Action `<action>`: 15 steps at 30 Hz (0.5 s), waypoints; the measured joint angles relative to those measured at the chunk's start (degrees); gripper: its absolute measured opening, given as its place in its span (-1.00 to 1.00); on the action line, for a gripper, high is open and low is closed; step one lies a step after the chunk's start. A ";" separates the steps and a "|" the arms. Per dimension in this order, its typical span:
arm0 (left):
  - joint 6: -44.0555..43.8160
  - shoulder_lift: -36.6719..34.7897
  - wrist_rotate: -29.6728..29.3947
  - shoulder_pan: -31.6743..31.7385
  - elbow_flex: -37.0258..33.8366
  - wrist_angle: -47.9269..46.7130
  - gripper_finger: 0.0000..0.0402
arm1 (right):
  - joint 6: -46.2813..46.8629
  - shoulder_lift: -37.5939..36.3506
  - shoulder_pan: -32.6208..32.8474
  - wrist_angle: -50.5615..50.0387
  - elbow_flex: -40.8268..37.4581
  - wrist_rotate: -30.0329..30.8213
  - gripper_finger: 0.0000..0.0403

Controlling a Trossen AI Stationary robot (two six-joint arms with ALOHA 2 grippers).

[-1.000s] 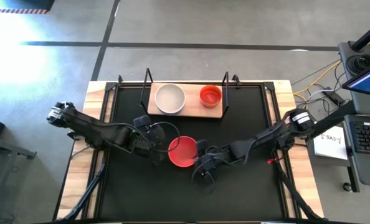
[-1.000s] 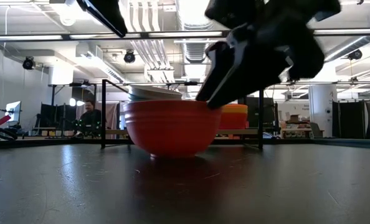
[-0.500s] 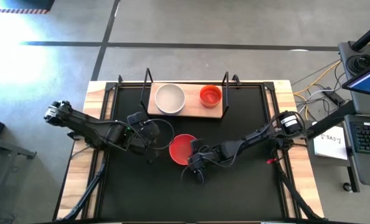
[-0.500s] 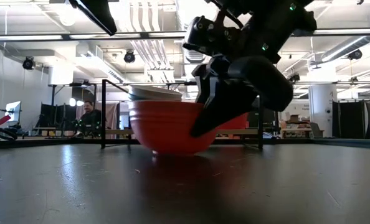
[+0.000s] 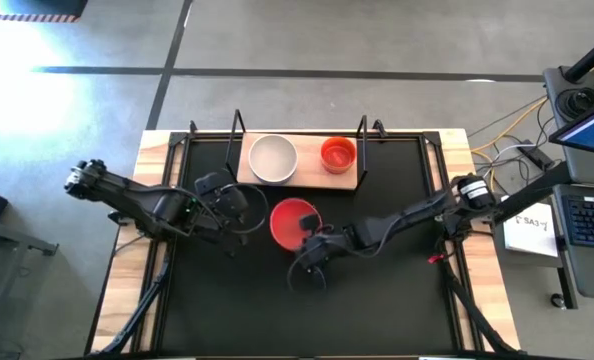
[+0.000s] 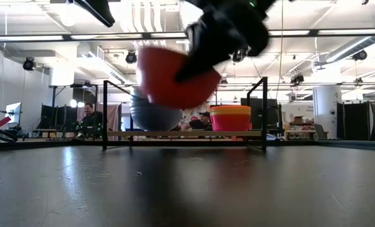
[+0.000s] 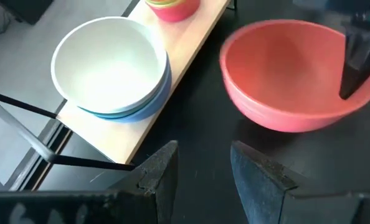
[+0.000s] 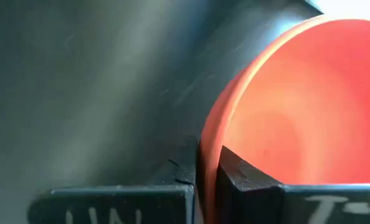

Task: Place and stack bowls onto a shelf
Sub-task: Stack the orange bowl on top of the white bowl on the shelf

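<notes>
We see the right tool (image 5: 310,243) pinching the rim of the red bowl (image 5: 293,221), one finger inside and one outside the wall, as the right wrist view shows up close. In the low view the red bowl (image 6: 175,79) hangs tilted in the air, clear of the black mat (image 5: 377,300) that covers the desk. Beside it, the left tool (image 5: 239,212) hovers with its fingers spread and nothing between them. On the shelf (image 5: 307,180) behind sit a white bowl (image 5: 273,158) nested in a pale blue-grey one, and, apart from them, an orange-red stack (image 5: 338,154).
</notes>
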 joint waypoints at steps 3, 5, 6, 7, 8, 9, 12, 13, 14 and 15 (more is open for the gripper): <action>0.00 -0.87 -0.12 0.02 0.00 -0.17 -0.35 | -3.03 -1.52 -1.54 -0.11 2.26 3.48 -0.96; 0.00 -1.63 -0.13 0.01 0.00 -0.32 -0.35 | -5.40 -2.30 -2.90 -0.15 3.74 6.57 -0.96; 0.00 -1.99 -0.14 0.02 0.00 -0.47 -0.35 | -6.59 -2.48 -3.80 0.03 4.56 7.34 -0.96; 0.00 -2.37 -0.14 0.01 0.00 -0.55 -0.35 | -7.14 -2.69 -4.86 0.31 5.35 7.67 -0.96; 0.03 -2.68 -0.14 0.01 0.02 -0.56 -0.35 | -7.52 -2.80 -5.99 0.42 6.03 7.69 -0.96; 0.13 -2.99 -0.16 0.02 0.01 -0.59 -0.35 | -7.54 -2.84 -7.15 0.57 6.60 7.75 -0.96; 0.63 -3.90 -0.25 0.02 0.01 -0.61 -0.35 | -7.57 -2.23 -10.71 1.16 8.13 7.83 -0.96; 0.93 -4.18 -0.38 0.01 0.00 -0.63 -0.35 | -7.58 -1.96 -11.93 1.75 8.29 7.82 -0.96; 1.15 -4.38 -0.72 0.02 0.00 -0.63 -0.35 | -7.61 -1.76 -13.07 2.79 8.36 7.69 -0.96; 1.33 -4.55 -1.20 0.01 0.01 -0.62 -0.35 | -7.80 -1.58 -14.27 4.15 8.36 6.74 -0.96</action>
